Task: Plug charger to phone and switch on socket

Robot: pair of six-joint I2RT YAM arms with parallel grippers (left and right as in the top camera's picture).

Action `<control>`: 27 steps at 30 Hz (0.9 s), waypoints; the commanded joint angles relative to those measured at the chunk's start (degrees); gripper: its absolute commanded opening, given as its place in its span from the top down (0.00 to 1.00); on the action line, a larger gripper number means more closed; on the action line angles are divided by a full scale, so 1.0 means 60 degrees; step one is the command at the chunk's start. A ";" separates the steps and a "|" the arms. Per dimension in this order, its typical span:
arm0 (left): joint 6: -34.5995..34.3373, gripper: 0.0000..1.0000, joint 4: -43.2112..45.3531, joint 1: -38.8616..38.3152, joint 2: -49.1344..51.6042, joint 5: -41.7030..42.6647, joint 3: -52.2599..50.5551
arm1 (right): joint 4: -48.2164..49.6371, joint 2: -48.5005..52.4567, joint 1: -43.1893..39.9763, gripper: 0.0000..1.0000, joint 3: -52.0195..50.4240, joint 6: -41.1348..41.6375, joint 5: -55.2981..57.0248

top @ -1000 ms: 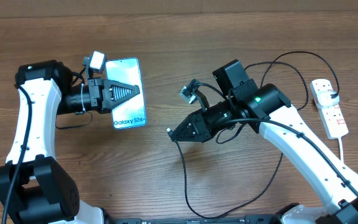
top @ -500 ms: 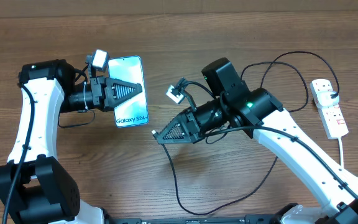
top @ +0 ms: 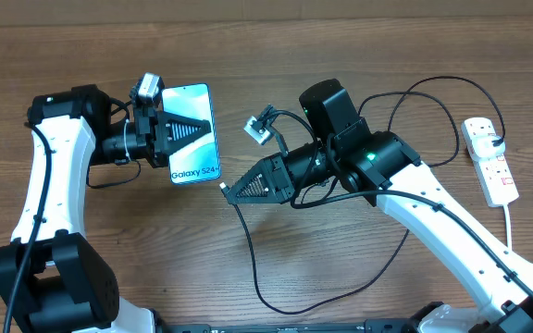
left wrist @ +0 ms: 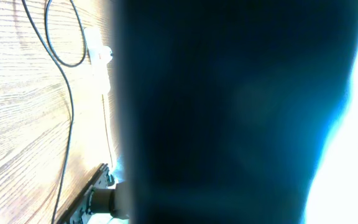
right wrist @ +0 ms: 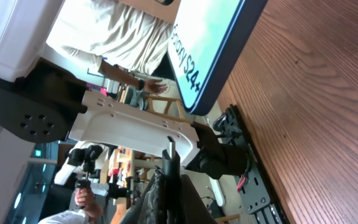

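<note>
Now the right end effector [top: 229, 193] has carried the charger [top: 251, 268] nearer the phone [top: 202, 154].

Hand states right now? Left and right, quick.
Left hand: closed, holding the phone.
Right hand: closed, holding the charger near its connector tip.

The left arm [top: 58, 157] and the right arm [top: 447, 227] are a matched pair: smooth white shells on the long links and chunky black housings at the joints. Thin black cables [top: 35, 199] run along the white. A small green light [top: 370, 155] glows on one of the right arm's black housings. Each wrist carries a little pale grey camera block [top: 147, 90]. The left gripper [top: 209, 132] and the right gripper [top: 228, 194] are black tapering wedges with ribbed sides.
</note>
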 commanded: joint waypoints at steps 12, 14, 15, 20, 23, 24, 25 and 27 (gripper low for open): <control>-0.0907 0.96 0.0616 -0.0004 -0.0127 0.0452 0.0036 | 0.0346 -0.0280 0.0579 0.96 0.0182 0.0933 0.1137; -0.0907 0.96 0.0616 -0.0007 -0.0127 0.0452 0.0036 | 0.0608 -0.0280 0.0608 0.96 0.0182 0.1220 0.1140; -0.0907 0.95 0.0616 -0.0007 -0.0127 0.0452 0.0036 | 0.0725 -0.0280 0.0619 0.96 0.0182 0.1348 0.1144; -0.1002 0.96 0.0619 -0.0007 -0.0127 0.0452 0.0036 | 0.0976 -0.0280 0.0619 0.96 0.0182 0.1956 0.1701; -0.1249 0.96 0.0761 -0.0007 -0.0127 0.0452 0.0036 | 0.1290 -0.0280 0.0674 0.96 0.0182 0.2233 0.1847; -0.1315 0.95 0.0823 -0.0007 -0.0127 0.0452 0.0036 | 0.1413 -0.0280 0.0729 0.96 0.0182 0.2339 0.1876; -0.1373 0.96 0.0834 -0.0007 -0.0127 0.0452 0.0036 | 0.1501 -0.0280 0.0769 0.96 0.0182 0.2386 0.1891; -0.1479 0.95 0.0863 -0.0007 -0.0127 0.0452 0.0036 | 0.1585 -0.0280 0.0863 0.96 0.0182 0.2459 0.2051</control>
